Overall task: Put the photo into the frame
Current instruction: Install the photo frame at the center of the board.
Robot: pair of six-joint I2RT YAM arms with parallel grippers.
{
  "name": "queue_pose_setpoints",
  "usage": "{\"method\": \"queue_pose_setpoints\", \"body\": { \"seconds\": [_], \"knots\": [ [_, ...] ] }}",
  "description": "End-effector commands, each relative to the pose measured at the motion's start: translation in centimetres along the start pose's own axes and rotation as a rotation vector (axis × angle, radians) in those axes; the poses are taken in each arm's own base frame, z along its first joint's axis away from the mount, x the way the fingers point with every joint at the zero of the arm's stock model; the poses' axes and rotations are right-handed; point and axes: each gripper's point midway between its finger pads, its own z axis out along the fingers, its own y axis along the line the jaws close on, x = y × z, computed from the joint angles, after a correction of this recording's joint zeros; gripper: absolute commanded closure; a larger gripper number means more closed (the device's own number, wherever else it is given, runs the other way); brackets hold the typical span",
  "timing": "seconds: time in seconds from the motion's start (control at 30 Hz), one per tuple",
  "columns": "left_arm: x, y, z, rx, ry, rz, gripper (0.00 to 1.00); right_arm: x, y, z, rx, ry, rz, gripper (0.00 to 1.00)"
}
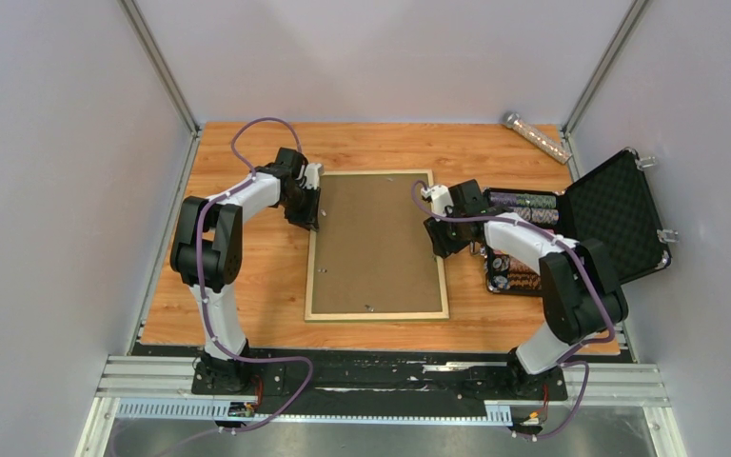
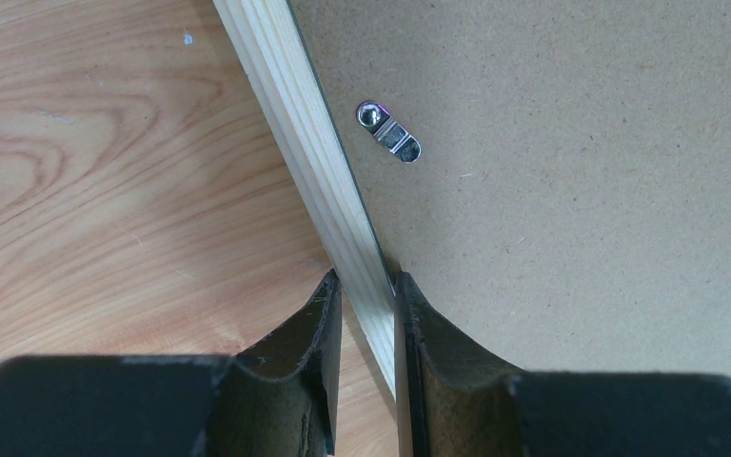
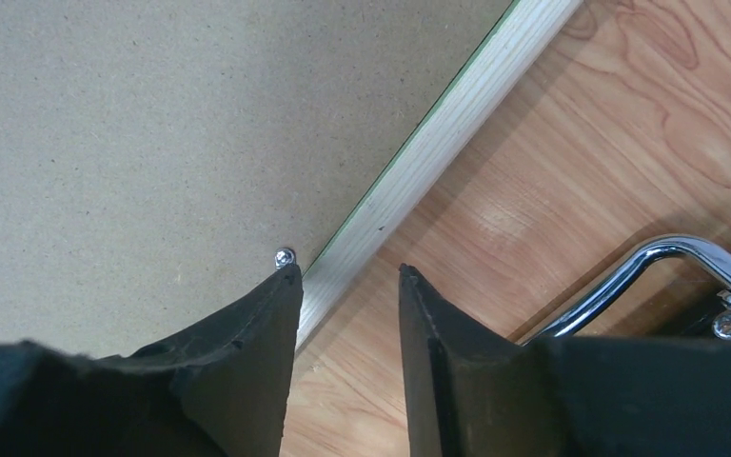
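Note:
The frame (image 1: 377, 315) lies face down on the table, its pale wood back up, with a plain brown backing board (image 1: 376, 243) filling it. No photo shows in any view. My left gripper (image 1: 310, 214) sits at the frame's left rail; in the left wrist view the rail (image 2: 295, 124) runs between the fingers, and the gripper (image 2: 366, 281) is shut on it. My right gripper (image 1: 438, 243) is at the right rail (image 3: 438, 133), where it (image 3: 347, 271) stands open. One of its fingers is over the board's edge and the other over bare table.
A small metal turn clip (image 2: 389, 132) sits on the backing board near the left rail, and a screw head (image 3: 285, 256) near the right rail. An open black case (image 1: 614, 214) with poker chips (image 1: 523, 202) stands right of the frame, its chrome handle (image 3: 628, 271) close to my right fingers. A clear tube (image 1: 537, 137) lies at the back right.

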Motion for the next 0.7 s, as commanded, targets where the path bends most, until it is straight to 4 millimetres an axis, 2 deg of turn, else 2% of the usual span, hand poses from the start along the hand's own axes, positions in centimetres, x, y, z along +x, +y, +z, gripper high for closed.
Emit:
{"method": "queue_pose_setpoints", "body": {
  "seconds": [0.0, 0.13, 0.27, 0.53, 0.67],
  "knots": [
    [1.9, 0.3, 2.2, 0.006, 0.067, 0.021, 1.0, -1.9, 0.6, -1.4, -0.02, -0.072, -0.01, 0.56],
    [1.9, 0.3, 2.3, 0.008, 0.068, 0.02, 1.0, -1.7, 1.2, -1.7, -0.047, -0.068, 0.003, 0.51],
    [1.9, 0.3, 2.3, 0.011, 0.07, 0.02, 1.0, -2.3, 0.8, -1.6, -0.027, -0.073, 0.018, 0.5],
    [2.6, -0.2, 2.5, 0.045, 0.091, 0.032, 1.0, -7.7, -2.9, -1.6, 0.087, -0.147, 0.115, 0.46],
    [3.1, 0.0, 2.6, 0.045, 0.113, 0.043, 1.0, -9.8, -5.0, -0.4, 0.103, -0.161, 0.187, 0.45]
  ]
}}
